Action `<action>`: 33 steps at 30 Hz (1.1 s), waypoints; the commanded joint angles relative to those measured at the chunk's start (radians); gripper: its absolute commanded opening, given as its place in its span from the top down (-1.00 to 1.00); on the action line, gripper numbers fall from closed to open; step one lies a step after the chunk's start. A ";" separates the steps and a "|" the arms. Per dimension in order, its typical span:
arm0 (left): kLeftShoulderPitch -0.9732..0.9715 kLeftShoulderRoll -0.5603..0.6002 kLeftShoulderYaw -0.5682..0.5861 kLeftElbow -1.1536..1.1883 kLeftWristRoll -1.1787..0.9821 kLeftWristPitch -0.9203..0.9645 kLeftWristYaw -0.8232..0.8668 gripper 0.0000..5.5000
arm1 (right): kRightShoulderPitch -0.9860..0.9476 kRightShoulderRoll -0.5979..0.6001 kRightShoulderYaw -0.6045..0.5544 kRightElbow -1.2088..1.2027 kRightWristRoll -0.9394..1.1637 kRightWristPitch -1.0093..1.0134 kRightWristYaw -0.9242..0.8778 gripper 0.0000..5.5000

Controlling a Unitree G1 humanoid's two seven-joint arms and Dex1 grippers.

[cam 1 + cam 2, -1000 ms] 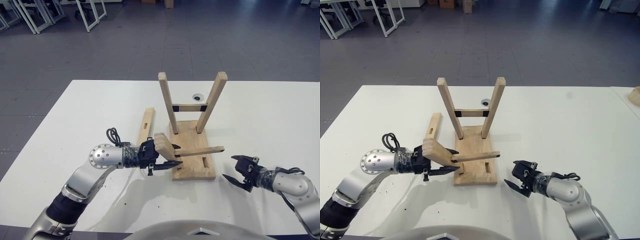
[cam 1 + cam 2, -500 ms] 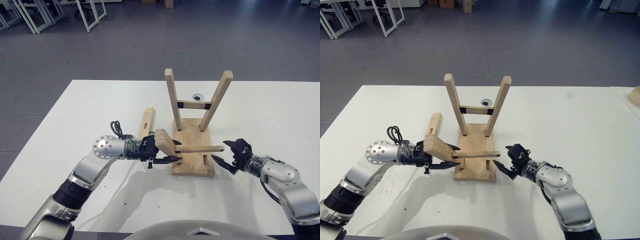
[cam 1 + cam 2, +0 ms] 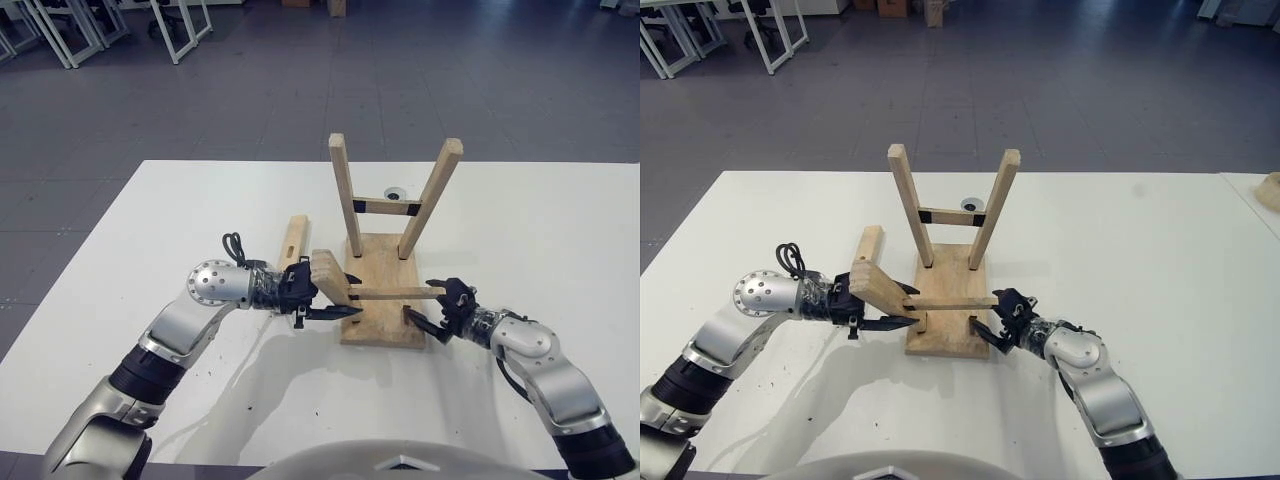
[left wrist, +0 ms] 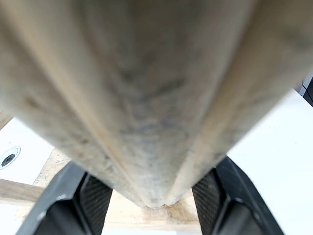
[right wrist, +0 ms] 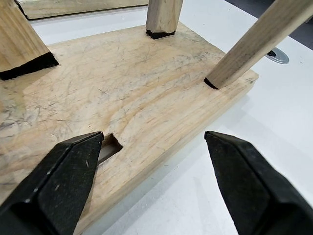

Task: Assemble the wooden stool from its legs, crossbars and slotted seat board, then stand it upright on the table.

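The slotted seat board lies flat on the white table. Two legs stand in its far end, joined by a crossbar. My left gripper is shut on a third leg, tilted over the board's near left corner. A crossbar fixed to this leg reaches right across the board. My right gripper is open at the board's near right corner, just by that crossbar's free end. In the right wrist view its fingers straddle the board's edge near an empty slot.
A fourth leg lies loose on the table left of the board. A round cable grommet sits in the tabletop behind the standing legs. Bare tabletop stretches to both sides and in front.
My right gripper has moved left and forward from the near right of the table up to the board's corner. The left gripper has shifted the held leg and crossbar slightly farther over the board.
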 commanded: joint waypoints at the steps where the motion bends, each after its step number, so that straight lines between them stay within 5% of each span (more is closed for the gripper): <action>1: 0.114 0.070 -0.081 0.146 0.180 0.140 0.001 -0.01 | 0.026 -0.005 0.026 -0.025 -0.012 0.053 -0.004 -0.40; 8: 0.137 0.066 0.002 0.089 0.159 0.233 0.019 -0.46 | 0.039 0.008 0.034 -0.044 -0.016 0.075 -0.033 -0.40; 14: 0.221 -0.015 0.262 -0.163 -0.012 0.474 0.247 -0.82 | 0.060 0.023 0.021 -0.040 -0.010 0.067 -0.067 -0.40; 19: 0.239 -0.215 0.411 -0.294 -0.011 0.712 0.654 -0.82 | 0.070 0.030 -0.007 -0.038 -0.005 0.067 -0.089 -0.40; 24: 0.253 -0.497 0.427 -0.319 0.067 0.849 1.026 -0.82 | 0.058 0.107 -0.083 -0.087 0.083 0.145 -0.133 -0.40; 33: 0.330 -0.539 0.433 -0.226 0.168 0.872 1.104 -0.82 | 0.022 0.132 -0.107 -0.153 0.119 0.192 -0.164 -0.40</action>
